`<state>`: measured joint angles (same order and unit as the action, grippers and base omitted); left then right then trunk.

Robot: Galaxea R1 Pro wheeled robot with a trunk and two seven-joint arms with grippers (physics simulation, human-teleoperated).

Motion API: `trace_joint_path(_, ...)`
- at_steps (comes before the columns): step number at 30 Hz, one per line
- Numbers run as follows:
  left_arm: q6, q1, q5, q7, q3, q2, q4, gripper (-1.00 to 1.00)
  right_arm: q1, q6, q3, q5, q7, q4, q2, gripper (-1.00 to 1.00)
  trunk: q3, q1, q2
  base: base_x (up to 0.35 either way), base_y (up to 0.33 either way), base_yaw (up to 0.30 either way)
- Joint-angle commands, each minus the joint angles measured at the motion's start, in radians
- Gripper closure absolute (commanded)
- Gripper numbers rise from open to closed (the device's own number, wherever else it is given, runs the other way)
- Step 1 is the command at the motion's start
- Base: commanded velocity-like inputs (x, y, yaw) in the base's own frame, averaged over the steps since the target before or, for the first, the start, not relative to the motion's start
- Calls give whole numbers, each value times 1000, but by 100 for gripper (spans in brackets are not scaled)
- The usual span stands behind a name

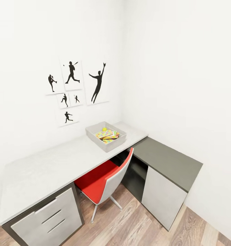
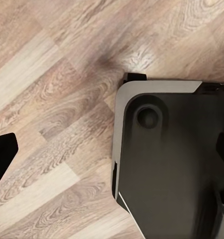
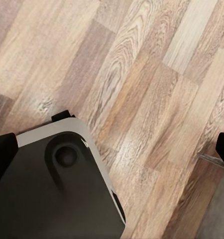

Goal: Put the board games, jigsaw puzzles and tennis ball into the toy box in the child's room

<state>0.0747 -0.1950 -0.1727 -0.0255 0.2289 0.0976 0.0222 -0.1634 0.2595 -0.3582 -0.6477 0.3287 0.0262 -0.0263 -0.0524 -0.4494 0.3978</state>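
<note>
White desk (image 1: 43, 171) runs along the wall under the baseball silhouettes (image 1: 74, 90), and I have the head camera looking down on it from a standing distance. The toy box (image 1: 94, 138) sits at the far right end of the desk, close to the room corner, just before the lower dark grey unit (image 1: 170, 160). Its long axis runs slantwise across the desk top, one short end toward the back wall and the other toward the front edge.

Inside it I can see the tennis ball (image 1: 104, 129) resting near the wall-side end, and the jigsaw puzzles (image 1: 106, 135) lying flat on the bottom beside it, with something dark and thin across them that I can't identify. I judge they lie flat because the box is shallow. The rest of the desk top looks bare, and I see board games in the box with the other toys.

A red chair (image 1: 101, 181) is tucked half under the desk, below the box.

Both wrist cameras point straight down at the plank floor (image 3: 142, 74) and the robot's own dark base (image 2: 167, 164), which suggests the arms hang parked while I stand still. Dark finger tips show at the picture edges in both, well apart, so I read both sets of jaws as spread and holding nothing.
</note>
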Motion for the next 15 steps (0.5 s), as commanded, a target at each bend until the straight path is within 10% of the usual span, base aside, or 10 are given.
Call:
trace_joint_path(1,5,-1,-10,-2,9,1,2,-100,-1,3,-8,-9,3,0,0,-100,-2,-1,2,0,0,0)
trace_joint_path(15,5,-1,-13,-2,7,1,2,-100,-1,3,-8,-9,4,0,-1,-100,-2,-1,2,0,0,0)
